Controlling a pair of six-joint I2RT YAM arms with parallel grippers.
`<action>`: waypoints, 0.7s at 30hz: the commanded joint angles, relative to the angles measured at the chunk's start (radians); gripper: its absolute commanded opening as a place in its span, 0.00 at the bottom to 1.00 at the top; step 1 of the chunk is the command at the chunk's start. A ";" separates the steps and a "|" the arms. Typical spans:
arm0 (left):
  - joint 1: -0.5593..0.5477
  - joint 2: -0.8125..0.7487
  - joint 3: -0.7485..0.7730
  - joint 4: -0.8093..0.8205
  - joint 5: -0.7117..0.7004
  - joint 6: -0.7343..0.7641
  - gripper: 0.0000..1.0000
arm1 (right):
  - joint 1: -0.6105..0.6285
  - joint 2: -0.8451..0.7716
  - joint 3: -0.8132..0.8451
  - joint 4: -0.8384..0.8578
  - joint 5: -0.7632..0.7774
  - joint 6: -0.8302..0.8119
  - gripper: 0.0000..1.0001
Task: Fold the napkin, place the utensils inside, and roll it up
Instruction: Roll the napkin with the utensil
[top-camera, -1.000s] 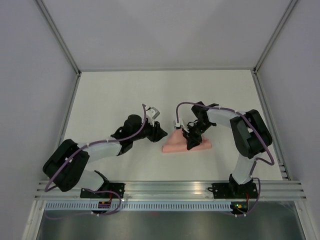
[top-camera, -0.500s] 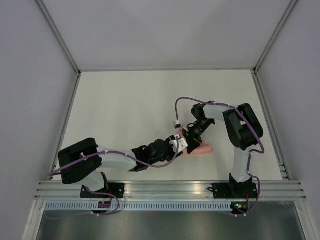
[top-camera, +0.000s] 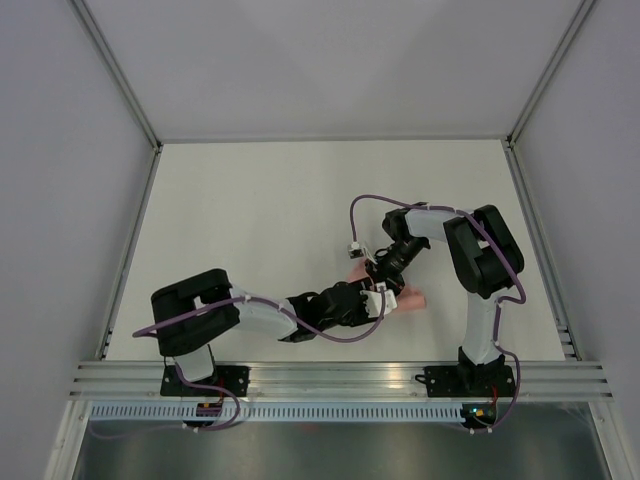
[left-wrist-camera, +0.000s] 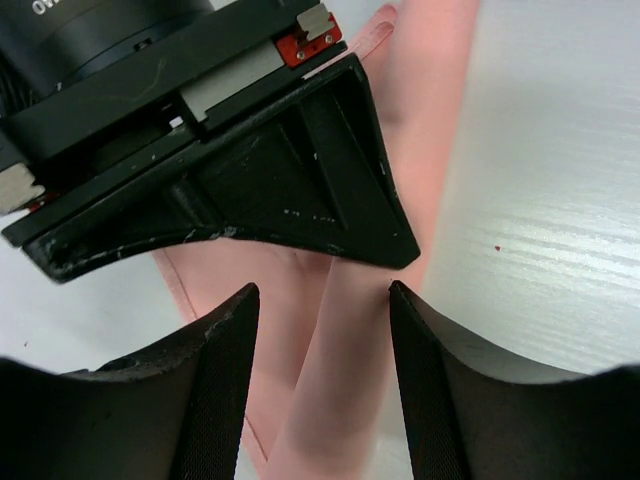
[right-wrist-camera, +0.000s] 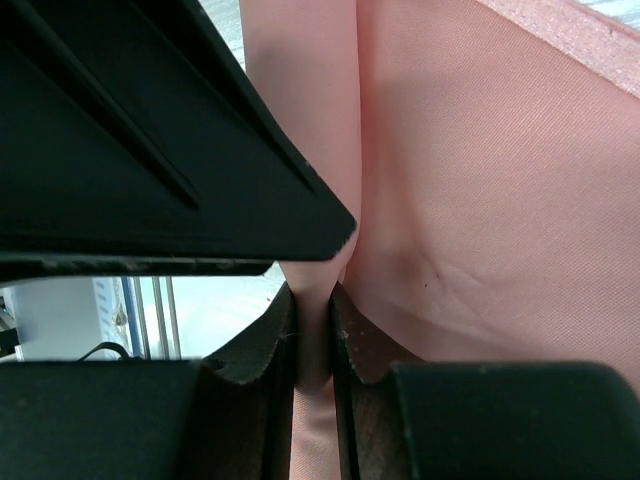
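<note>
napkin (top-camera: 408, 298): we find it pink and partly rolled along one edge, the rest spread flat, on the white table (top-camera: 250, 220), right of centre and toward the near edge. From above it is mostly hidden under the two grippers.
right gripper (right-wrist-camera: 312, 342): we see the jaws drawn almost together, pinching a raised ridge of the napkin. The cloth spreads out smooth beyond the pinch.
left gripper (left-wrist-camera: 322, 335): the jaws stand wide apart and straddle a long fold of the napkin that runs up between them. We see neither finger pressing the cloth, so it holds nothing.
spacing: we note the left gripper's tips just beside the right gripper's black body, both over the cloth.
left arm (top-camera: 250, 312): it lies low, stretched from its base across toward the right.
right arm (top-camera: 480, 250): it is folded, reaching leftward to the napkin.
</note>
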 joint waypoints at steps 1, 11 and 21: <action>-0.011 0.033 0.047 -0.004 0.048 0.039 0.60 | 0.003 0.056 -0.015 0.103 0.134 -0.055 0.04; -0.011 0.101 0.064 -0.032 0.071 0.002 0.60 | 0.003 0.062 -0.009 0.097 0.134 -0.055 0.04; 0.035 0.139 0.066 -0.067 0.160 -0.117 0.29 | 0.001 0.061 -0.010 0.100 0.132 -0.052 0.04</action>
